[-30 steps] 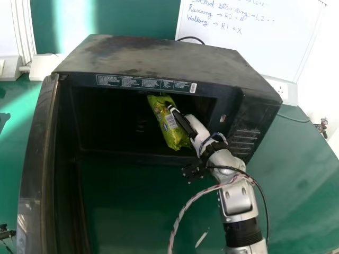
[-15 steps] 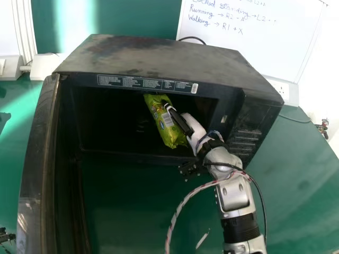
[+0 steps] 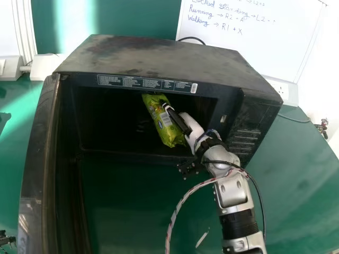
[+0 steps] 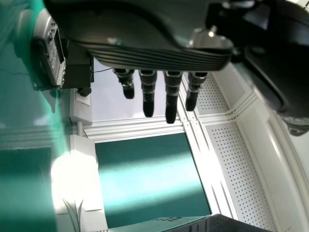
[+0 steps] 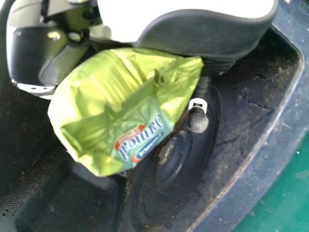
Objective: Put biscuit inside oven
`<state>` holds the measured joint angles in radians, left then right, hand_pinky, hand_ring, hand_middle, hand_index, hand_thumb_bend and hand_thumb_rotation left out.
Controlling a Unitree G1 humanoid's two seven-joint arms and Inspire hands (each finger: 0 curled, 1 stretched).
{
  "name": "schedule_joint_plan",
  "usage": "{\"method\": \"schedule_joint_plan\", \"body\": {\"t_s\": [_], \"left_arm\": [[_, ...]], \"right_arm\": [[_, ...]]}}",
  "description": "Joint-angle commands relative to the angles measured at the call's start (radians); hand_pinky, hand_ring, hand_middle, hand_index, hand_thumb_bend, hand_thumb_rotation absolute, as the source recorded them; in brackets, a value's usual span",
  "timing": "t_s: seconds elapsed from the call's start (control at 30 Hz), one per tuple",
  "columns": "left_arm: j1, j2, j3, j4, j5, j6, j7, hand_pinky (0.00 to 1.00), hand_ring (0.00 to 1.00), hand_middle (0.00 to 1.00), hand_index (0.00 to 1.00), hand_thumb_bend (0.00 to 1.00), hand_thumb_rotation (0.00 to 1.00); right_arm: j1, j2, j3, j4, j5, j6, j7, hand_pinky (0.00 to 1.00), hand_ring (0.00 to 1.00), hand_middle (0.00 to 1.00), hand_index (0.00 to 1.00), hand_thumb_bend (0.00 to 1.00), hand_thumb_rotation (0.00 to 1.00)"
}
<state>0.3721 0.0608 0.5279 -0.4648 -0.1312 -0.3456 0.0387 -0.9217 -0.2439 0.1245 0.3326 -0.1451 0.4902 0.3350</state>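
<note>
Head view: one packet (image 3: 159, 123) in right hand (image 3: 192, 128), one oven (image 3: 153, 55).

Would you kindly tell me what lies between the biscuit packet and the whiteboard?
In the head view, the oven's top and the label strip above its opening lie between the biscuit packet and the whiteboard.

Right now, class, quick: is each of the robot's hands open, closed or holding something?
Left hand: open, fingers straight.
Right hand: closed on the green biscuit packet, at the oven opening.
</note>
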Motion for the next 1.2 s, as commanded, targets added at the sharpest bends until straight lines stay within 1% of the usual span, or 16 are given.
{"method": "schedule_joint_plan", "body": {"t_s": [0.0, 0.13, 0.3, 0.4, 0.63, 0.87, 1.17], "left_arm": [[0.015, 0.000, 0.001, -0.015, -0.005, 0.001, -0.001, 0.98, 0.93, 0.91, 0.98, 0.93, 1.00], [0.024, -0.010, -0.003, -0.027, -0.002, -0.001, 0.004, 0.97, 0.92, 0.90, 0.97, 0.93, 1.00], [0.035, -0.012, 0.001, -0.034, -0.009, -0.002, -0.002, 0.97, 0.92, 0.90, 0.97, 0.93, 1.00], [0.043, -0.011, 0.002, -0.039, -0.012, -0.003, -0.006, 0.97, 0.93, 0.91, 0.98, 0.93, 1.00], [0.057, -0.008, 0.005, -0.043, -0.022, -0.007, -0.017, 0.98, 0.93, 0.91, 0.98, 0.94, 1.00], [0.061, -0.018, 0.003, -0.053, -0.019, -0.004, -0.012, 0.97, 0.92, 0.91, 0.97, 0.93, 1.00], [0.061, -0.024, -0.001, -0.058, -0.011, -0.003, -0.008, 0.97, 0.91, 0.90, 0.97, 0.93, 1.00]], "right_arm": [[-0.025, 0.001, -0.001, 0.012, 0.007, -0.022, 0.004, 0.07, 0.13, 0.21, 0.47, 0.51, 0.14], [-0.035, 0.003, -0.004, 0.058, 0.010, -0.047, 0.003, 0.08, 0.14, 0.21, 0.47, 0.51, 0.13], [-0.066, 0.004, 0.011, 0.112, -0.011, -0.054, -0.006, 0.08, 0.14, 0.21, 0.47, 0.51, 0.14], [-0.084, 0.002, 0.017, 0.148, -0.018, -0.085, -0.006, 0.08, 0.14, 0.22, 0.47, 0.51, 0.14], [-0.115, 0.011, 0.019, 0.215, -0.027, -0.113, -0.016, 0.08, 0.15, 0.22, 0.47, 0.51, 0.14], [-0.143, 0.019, 0.024, 0.280, -0.038, -0.142, -0.034, 0.08, 0.14, 0.22, 0.47, 0.51, 0.14], [-0.236, 0.037, 0.016, 0.446, -0.035, -0.172, -0.047, 0.09, 0.14, 0.21, 0.47, 0.51, 0.13]]}}
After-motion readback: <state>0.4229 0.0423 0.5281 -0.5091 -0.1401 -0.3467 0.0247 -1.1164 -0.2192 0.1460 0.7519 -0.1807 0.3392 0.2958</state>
